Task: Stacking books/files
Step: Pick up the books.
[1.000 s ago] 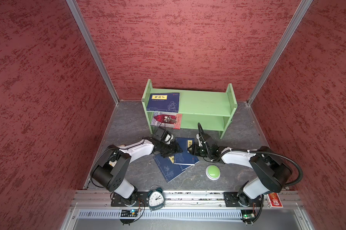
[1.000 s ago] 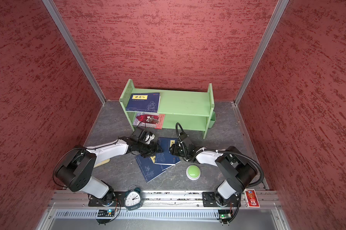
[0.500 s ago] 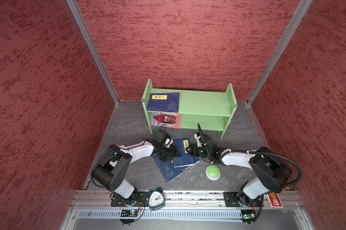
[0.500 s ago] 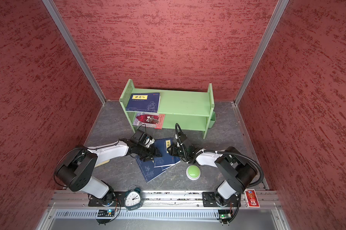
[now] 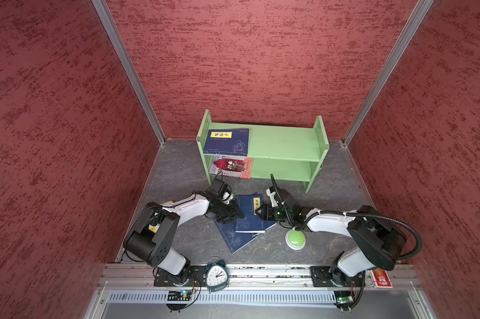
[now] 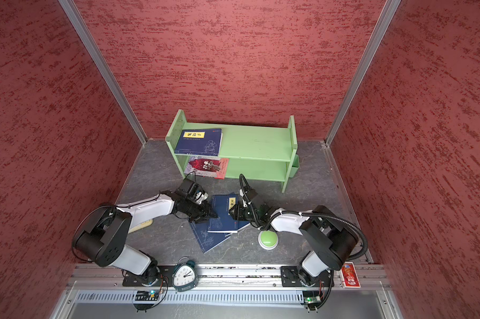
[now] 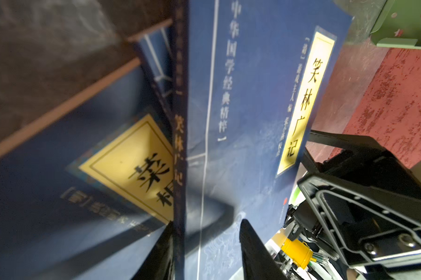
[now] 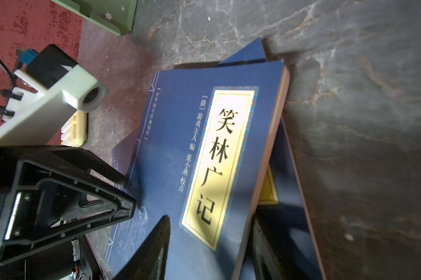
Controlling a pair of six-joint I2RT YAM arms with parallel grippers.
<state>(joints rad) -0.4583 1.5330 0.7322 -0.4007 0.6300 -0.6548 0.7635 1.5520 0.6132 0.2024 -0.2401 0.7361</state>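
A navy book with a yellow label [image 5: 248, 218] [image 8: 180, 145] tops a loose pile of navy books [image 5: 233, 239] on the floor. My left gripper [image 5: 234, 216] [image 7: 206, 252] straddles its spine edge, one finger under it and one above the cover [image 7: 250, 97], with a gap showing. My right gripper [image 5: 261, 212] [image 8: 212, 249] straddles the opposite page edge, which is raised off the book below [image 8: 287, 169]; its jaws stand much wider than the book is thick. Another navy book [image 5: 226, 140] lies on the top shelf. A red-and-white book [image 5: 230, 167] lies on the lower shelf.
The green shelf unit [image 5: 286, 143] stands against the back wall. A green push button [image 5: 295, 239] sits just under my right arm. An alarm clock [image 5: 216, 276] and a red packet [image 5: 381, 277] rest on the front rail. A cream calculator [image 6: 140, 226] lies under my left arm.
My left gripper has slid toward the front along the top book's spine edge and its jaws have narrowed around it. The right gripper has edged in slightly, and the top book has shifted a little leftward.
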